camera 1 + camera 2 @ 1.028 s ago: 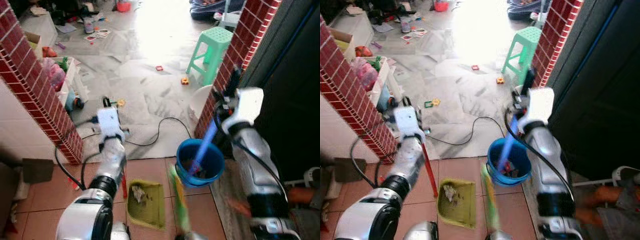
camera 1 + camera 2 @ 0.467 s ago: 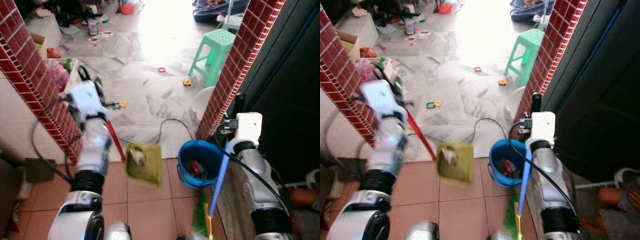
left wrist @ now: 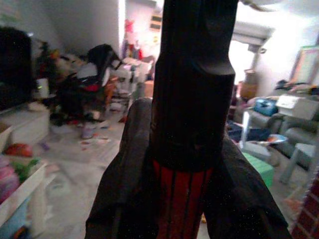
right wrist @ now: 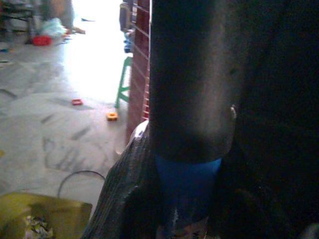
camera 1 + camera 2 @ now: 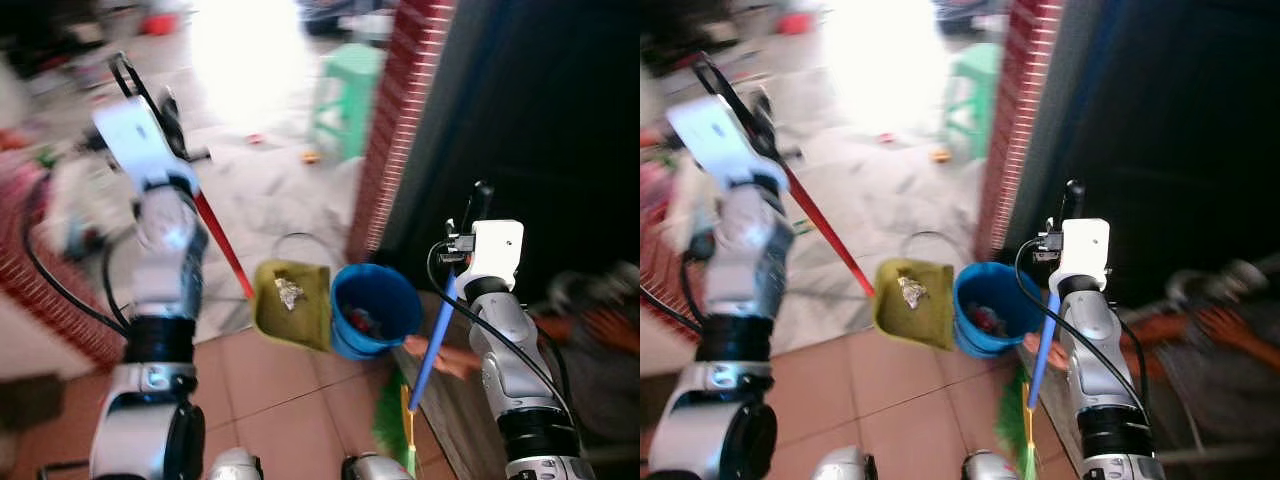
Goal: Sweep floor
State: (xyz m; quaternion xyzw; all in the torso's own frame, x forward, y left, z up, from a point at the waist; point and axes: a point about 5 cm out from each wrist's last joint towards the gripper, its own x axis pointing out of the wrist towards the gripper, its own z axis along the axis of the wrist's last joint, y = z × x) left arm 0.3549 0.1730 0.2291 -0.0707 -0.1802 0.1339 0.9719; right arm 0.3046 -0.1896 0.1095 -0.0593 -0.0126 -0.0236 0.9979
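Blue bucket (image 5: 375, 310): stands on the tiled floor (image 5: 270, 400) at the foot of the brick pillar (image 5: 395, 110); a hard tip could knock it over.
Olive dustpan (image 5: 292, 305): held raised, its lip just beside the bucket's left rim; crumpled litter (image 5: 290, 292) may spill short.
My left gripper (image 5: 150, 95): closed on the red dustpan handle (image 5: 222, 245).
My right gripper (image 5: 470, 215): clamped on the blue broom handle (image 5: 435, 335); green bristles (image 5: 392, 425) near, beside a person's foot (image 5: 445, 358).
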